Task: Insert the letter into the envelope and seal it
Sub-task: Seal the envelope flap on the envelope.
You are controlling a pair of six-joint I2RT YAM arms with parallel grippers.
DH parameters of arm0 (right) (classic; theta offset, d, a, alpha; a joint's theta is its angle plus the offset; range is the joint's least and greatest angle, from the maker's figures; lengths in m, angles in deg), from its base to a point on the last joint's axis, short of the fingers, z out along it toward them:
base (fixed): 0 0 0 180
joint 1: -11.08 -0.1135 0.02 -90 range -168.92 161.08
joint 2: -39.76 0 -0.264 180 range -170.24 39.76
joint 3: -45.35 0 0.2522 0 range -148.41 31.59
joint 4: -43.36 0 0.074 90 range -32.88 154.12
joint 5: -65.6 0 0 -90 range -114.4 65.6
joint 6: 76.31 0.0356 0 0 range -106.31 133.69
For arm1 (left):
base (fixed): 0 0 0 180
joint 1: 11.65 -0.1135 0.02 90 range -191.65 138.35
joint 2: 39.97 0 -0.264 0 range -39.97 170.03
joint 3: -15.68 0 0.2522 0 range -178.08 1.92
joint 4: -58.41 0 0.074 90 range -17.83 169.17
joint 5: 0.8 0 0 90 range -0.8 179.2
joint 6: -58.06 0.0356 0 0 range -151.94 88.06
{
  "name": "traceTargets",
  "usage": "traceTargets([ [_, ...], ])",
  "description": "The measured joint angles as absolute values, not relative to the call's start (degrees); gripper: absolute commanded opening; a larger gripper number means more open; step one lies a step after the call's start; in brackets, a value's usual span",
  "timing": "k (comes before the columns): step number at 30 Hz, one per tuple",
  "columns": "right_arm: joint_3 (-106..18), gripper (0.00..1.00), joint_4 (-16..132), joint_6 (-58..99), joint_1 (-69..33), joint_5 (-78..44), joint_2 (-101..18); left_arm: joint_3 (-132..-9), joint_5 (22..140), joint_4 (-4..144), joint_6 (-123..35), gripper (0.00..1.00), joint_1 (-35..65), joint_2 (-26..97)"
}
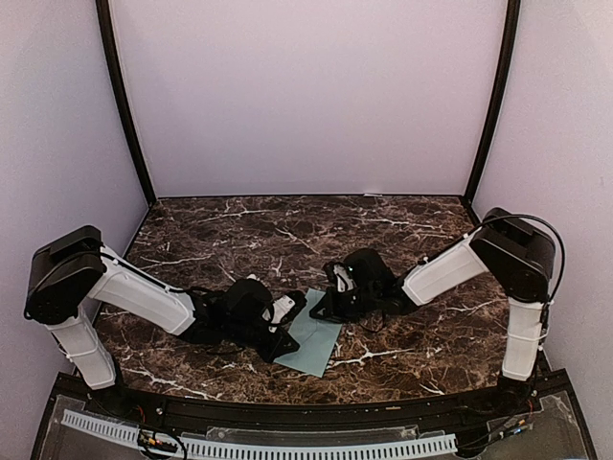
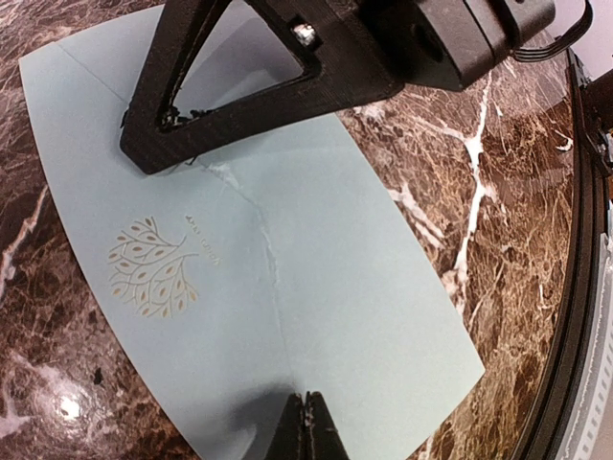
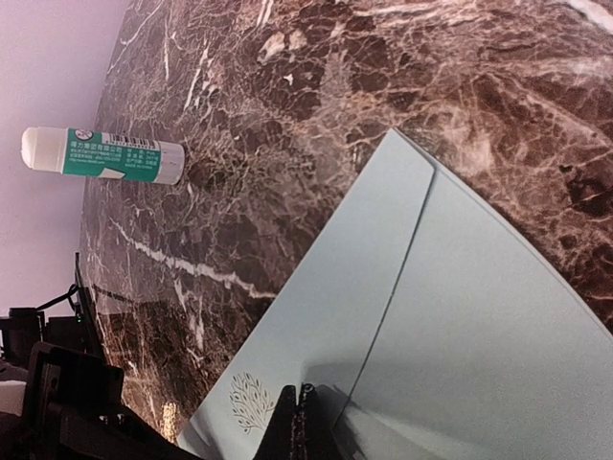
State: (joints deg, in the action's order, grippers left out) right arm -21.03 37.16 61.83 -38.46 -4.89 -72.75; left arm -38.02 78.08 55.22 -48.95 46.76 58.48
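Both grippers are closed, fingers together, with nothing held. The left gripper (image 2: 305, 417) and the right gripper (image 3: 305, 407) rest their tips on the envelope (image 1: 316, 350), which lies flat on the table (image 1: 402, 230) between them.

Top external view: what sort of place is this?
Probably a purpose-built robot test booth: plain lilac walls enclose a marble-patterned table, with a left arm and right arm mounted at its near edge.
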Motion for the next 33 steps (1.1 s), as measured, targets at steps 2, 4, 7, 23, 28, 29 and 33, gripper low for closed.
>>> traceTargets([
  [2, -20.4, 0.0, 36.4, 61.7, -38.5, -4.9, -72.6, -38.0, 78.1, 55.2, -49.0, 0.0, 46.8, 58.5],
  [4, -19.4, 0.0, 35.7, 61.8, -38.8, -4.9, -72.1, -38.0, 78.1, 55.2, -49.0, 0.0, 46.8, 58.5],
  [7, -17.7, 0.0, 35.2, 62.2, -39.5, -5.2, -70.9, -38.0, 78.1, 55.2, -49.0, 0.0, 46.8, 58.5],
  [23, -16.8, 0.0, 35.1, 65.4, -45.2, -5.0, -70.2, -38.0, 78.1, 55.2, -49.0, 0.0, 46.8, 58.5],
  [28, -18.0, 0.0, 36.7, 65.3, -44.2, -4.5, -70.7, -38.0, 78.1, 55.2, -48.9, 0.0, 46.8, 58.5],
  [29, -18.4, 0.0, 36.9, 65.2, -43.9, -4.3, -70.9, -38.0, 78.1, 55.2, -48.9, 0.0, 46.8, 58.5],
  [33, -19.5, 0.0, 37.1, 64.5, -41.7, -4.0, -71.7, -38.0, 78.2, 55.2, -48.9, 0.0, 46.8, 58.5],
])
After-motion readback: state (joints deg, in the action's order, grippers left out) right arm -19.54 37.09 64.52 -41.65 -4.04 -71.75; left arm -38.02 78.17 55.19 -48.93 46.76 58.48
